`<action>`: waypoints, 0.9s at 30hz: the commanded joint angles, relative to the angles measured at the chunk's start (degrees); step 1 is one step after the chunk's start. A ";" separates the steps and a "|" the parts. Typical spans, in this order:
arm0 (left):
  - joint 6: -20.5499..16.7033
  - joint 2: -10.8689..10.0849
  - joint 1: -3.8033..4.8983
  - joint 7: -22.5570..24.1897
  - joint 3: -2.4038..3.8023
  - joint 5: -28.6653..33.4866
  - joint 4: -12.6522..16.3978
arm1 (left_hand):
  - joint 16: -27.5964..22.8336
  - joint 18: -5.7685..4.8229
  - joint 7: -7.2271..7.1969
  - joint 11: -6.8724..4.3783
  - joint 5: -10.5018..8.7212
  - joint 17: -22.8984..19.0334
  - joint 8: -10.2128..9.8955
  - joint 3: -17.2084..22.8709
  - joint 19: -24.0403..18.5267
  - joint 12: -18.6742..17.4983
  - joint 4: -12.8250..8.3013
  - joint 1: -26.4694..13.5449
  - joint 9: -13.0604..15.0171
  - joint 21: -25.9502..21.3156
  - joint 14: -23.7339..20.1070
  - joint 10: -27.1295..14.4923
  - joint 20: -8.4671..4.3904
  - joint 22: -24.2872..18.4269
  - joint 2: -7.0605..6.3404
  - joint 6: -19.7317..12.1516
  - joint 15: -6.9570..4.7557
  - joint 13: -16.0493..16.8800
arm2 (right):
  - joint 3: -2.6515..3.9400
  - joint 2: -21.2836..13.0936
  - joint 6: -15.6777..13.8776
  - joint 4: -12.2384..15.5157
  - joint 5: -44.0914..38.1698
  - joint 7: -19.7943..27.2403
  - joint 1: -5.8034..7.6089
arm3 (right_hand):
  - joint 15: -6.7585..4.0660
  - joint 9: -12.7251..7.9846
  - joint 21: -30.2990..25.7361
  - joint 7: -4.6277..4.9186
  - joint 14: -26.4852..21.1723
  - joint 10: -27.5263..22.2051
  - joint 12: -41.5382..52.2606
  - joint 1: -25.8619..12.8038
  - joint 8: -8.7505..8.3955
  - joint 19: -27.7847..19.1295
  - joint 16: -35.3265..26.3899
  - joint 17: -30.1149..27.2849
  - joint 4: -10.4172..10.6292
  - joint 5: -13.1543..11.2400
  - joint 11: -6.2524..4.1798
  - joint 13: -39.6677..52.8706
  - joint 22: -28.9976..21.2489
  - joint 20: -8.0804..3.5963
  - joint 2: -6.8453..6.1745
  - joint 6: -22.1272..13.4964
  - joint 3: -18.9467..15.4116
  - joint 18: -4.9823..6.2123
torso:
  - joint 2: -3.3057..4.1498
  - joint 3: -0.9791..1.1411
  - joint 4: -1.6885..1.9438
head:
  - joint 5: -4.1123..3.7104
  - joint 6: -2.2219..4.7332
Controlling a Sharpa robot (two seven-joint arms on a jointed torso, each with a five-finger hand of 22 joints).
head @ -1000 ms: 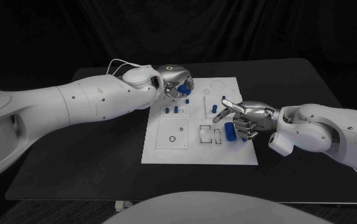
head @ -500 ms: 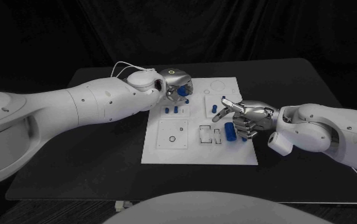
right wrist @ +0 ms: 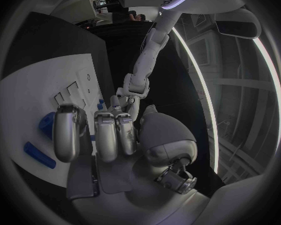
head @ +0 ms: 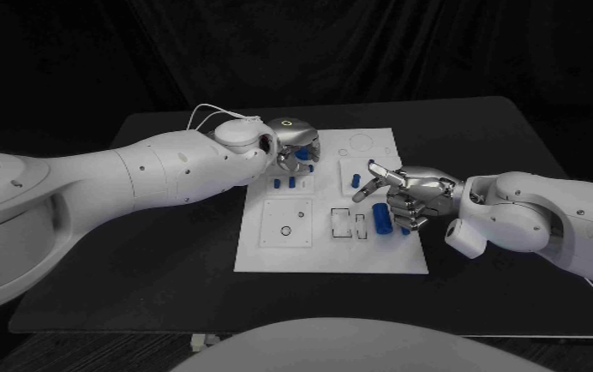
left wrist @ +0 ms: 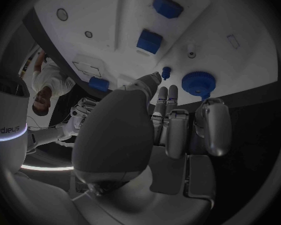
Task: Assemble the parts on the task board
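The white task board (head: 287,256) lies in the middle of the table. My left hand (head: 294,142) reaches over its far left corner and holds a blue round part (head: 302,155) at its fingertips. In the left wrist view this round part (left wrist: 198,82) sits at one fingertip (left wrist: 214,107), with a small blue peg (left wrist: 166,72) and two blue blocks (left wrist: 149,41) beyond. My right hand (head: 408,194) hovers over the board's right side, one finger stretched out and the others curled. A blue cylinder (head: 382,218) lies below the curled fingers. A blue piece (right wrist: 47,122) peeks from behind them.
Small blue pegs (head: 291,182) stand in the board's left middle, and another blue peg (head: 356,180) stands near my right hand's outstretched finger. Rectangular outlines (head: 341,222) and a square with a hole (head: 287,222) mark the near half. Black table (head: 148,261) surrounds the board.
My left hand has come slightly toward the board's middle, and the blue round part has come with it. The right hand and the cylinder have stayed put.
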 commanded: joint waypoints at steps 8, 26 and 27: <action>2.06 1.01 -0.23 1.01 0.07 -0.12 -1.16 | -0.11 0.57 -0.08 -0.14 1.61 5.95 -0.61 1.55 -0.04 -0.42 -1.18 0.81 -0.70 -0.21 3.13 0.88 -0.50 10.21 0.12 0.24 -0.45 -1.27 | 0.01 -0.17 -0.09 0.25 -0.06 0.34 -0.13 | 0.43 -0.09 0.12 0.09 5.00 5.97 0.15 0.05 0.27 0.00 -0.14 12.28 -0.07 0.09 0.48 15.10 10.87 0.15 -0.44 0.09 0.00 0.84 | 0.00 0.00 0.01 | -0.04 0.00; 3.63 2.76 -1.13 1.12 0.08 -0.12 -3.86 | -0.63 0.69 -0.29 -0.10 2.11 5.07 -0.68 2.37 -0.33 -0.40 -1.67 1.01 -0.99 -0.88 2.80 1.56 -0.49 10.05 0.48 0.44 -0.42 -1.91 | 0.01 -0.39 -0.10 0.49 -0.06 0.20 -0.12 | 0.43 -0.10 0.15 0.09 5.01 5.97 0.15 0.03 0.29 0.01 -0.12 12.31 -0.06 0.03 0.48 15.10 10.88 0.15 -0.48 0.11 -0.06 0.83 | 0.01 -0.01 0.01 | -0.18 0.00; 3.63 2.80 -1.15 1.12 0.08 -0.12 -3.93 | -0.65 0.69 -0.28 -0.11 2.12 5.03 -0.66 2.43 -0.33 -0.37 -1.70 0.98 -1.01 -0.88 2.78 1.69 -0.49 10.06 0.52 0.50 -0.42 -1.97 | 0.01 -0.40 -0.10 0.49 -0.06 0.20 -0.12 | 0.43 -0.11 0.15 0.09 5.01 5.97 0.15 0.02 0.29 0.01 -0.12 12.31 -0.05 0.02 0.48 15.10 10.88 0.15 -0.48 0.11 -0.06 0.83 | 0.02 -0.01 -0.01 | -0.14 0.00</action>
